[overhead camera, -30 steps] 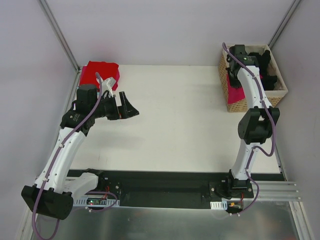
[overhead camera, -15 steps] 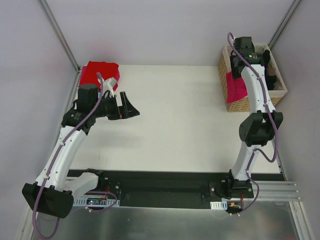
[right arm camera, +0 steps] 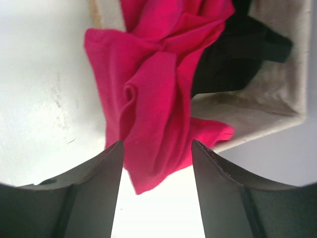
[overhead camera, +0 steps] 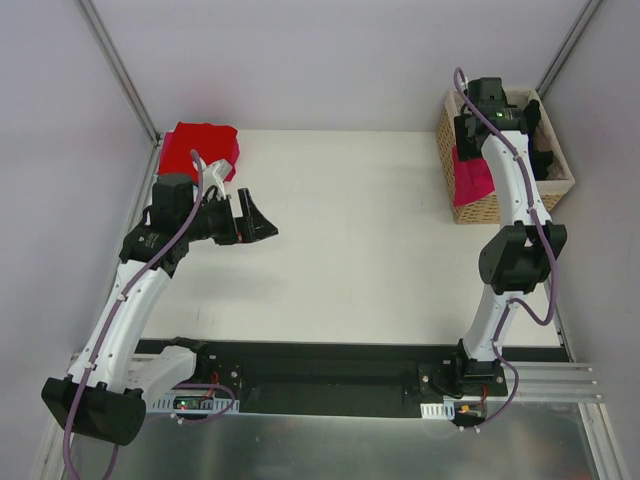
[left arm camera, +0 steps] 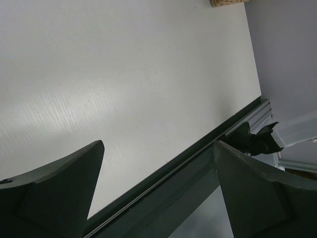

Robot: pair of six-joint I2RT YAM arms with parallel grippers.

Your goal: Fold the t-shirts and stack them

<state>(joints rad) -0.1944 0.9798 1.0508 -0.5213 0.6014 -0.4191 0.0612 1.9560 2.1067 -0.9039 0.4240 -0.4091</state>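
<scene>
A magenta-pink t-shirt (right arm camera: 153, 99) hangs crumpled over the left rim of the wicker basket (right arm camera: 257, 114) and down its outer side (overhead camera: 470, 180). Black t-shirts (right arm camera: 237, 54) lie inside the basket. My right gripper (right arm camera: 157, 144) hovers open above the hanging pink cloth, holding nothing; it sits over the basket's left edge (overhead camera: 466, 130). A folded red t-shirt (overhead camera: 200, 146) lies at the table's far left corner. My left gripper (overhead camera: 260, 222) is open and empty above the table, just in front of the red shirt, and its wrist view (left arm camera: 158, 144) shows mostly bare table and the black rail.
The basket (overhead camera: 505, 195) stands at the far right corner, close to the right wall. Slanted frame posts rise at both back corners. The black rail (left arm camera: 198, 163) with the arm bases runs along the near edge of the white table (overhead camera: 360, 240).
My right gripper went from shut to open and rose toward the back of the basket, leaving the pink shirt draped over the rim. The left arm shifted only slightly.
</scene>
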